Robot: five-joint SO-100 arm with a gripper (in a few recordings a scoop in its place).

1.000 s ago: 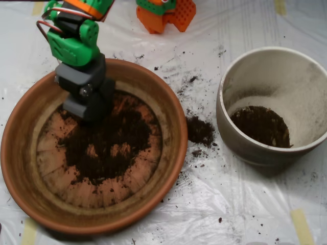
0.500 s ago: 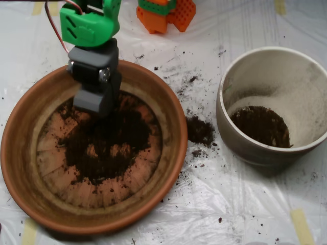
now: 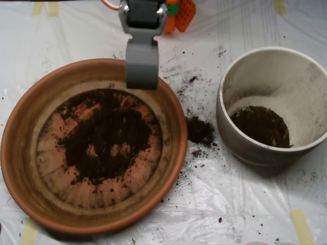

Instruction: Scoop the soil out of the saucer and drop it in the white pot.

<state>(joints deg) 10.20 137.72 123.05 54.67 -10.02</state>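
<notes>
Pincer, a grey scoop, hangs over the far rim of the saucer, seen from above as one closed-looking grey block; cannot tell whether its halves are parted or pressed together, nor whether it carries anything. Saucer lies mostly below and to the left of the pincer, a wide terracotta dish with ridged base showing through. Soil sits in a ragged dark patch on the saucer floor, just below the pincer tip, thin at the edges with bare clay patches inside it. White pot stands well to the right of the pincer, apart from the saucer, its inner wall dusty grey-brown; a dark layer of soil covers part of its bottom. Between saucer and pot, down-right of the pincer, a small spilled clump lies on the table, which is covered in clear plastic sheeting, with loose crumbs scattered round it. Orange part shows just right of the pincer's upper end
</notes>
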